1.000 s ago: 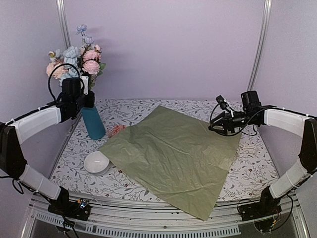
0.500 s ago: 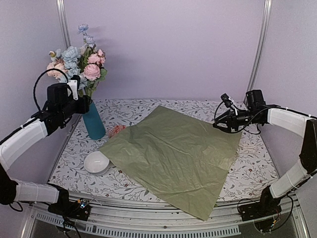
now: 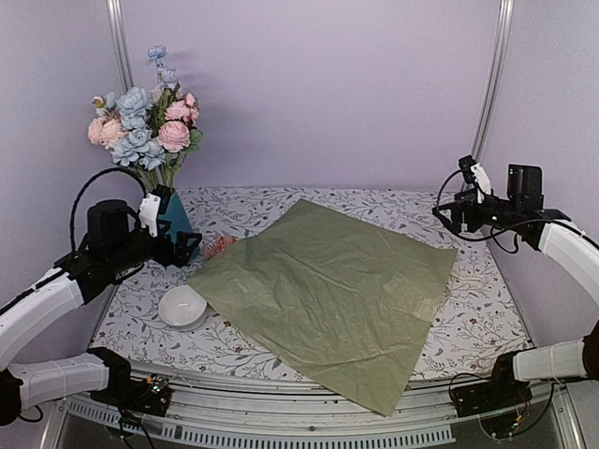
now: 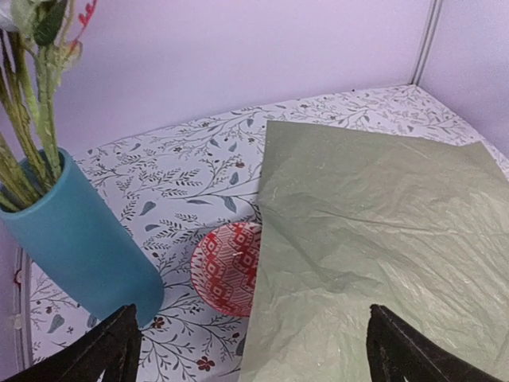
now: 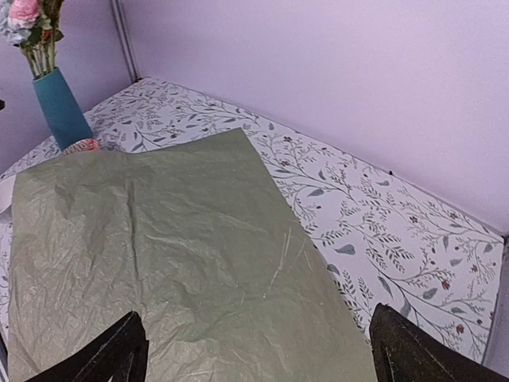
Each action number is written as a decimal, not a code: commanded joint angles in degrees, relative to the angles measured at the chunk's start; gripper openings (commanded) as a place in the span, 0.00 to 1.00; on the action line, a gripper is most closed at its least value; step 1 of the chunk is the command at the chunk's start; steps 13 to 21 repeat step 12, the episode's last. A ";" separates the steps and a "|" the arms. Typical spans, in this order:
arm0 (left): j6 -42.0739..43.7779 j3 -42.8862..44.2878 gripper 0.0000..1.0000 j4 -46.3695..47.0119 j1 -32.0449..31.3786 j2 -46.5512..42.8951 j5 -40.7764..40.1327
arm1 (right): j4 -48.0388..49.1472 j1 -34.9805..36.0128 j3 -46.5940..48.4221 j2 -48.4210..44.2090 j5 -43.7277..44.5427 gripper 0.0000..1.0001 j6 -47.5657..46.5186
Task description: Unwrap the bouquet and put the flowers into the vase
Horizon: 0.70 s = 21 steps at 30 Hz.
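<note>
Flowers [image 3: 140,126] — pink, cream and pale blue heads on green stems — stand upright in the teal vase [image 3: 175,215] at the far left of the table [image 3: 477,318], close to the back wall. The left pincer [image 3: 190,249] hovers well above the table, just in front of the vase, its fingers spread wide with nothing between them. In its wrist view the small red patterned dish [image 4: 227,267] sits just beside the vase, its right edge covered by the olive-green sheet [image 3: 328,290]. That sheet lies flat and crinkled across the middle of the table, one corner reaching the near edge. A white bowl [image 3: 182,307] rests just beside the sheet's left corner, nearer than the vase. The right pincer [image 3: 447,217] hangs above the table's far right side, close to the sheet's right corner — released too, holding nothing.
</note>
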 commanded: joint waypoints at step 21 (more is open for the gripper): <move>-0.19 -10.56 0.99 8.56 -1.47 -10.79 -1.06 | 17.38 -0.90 -19.35 -14.64 14.71 0.99 20.10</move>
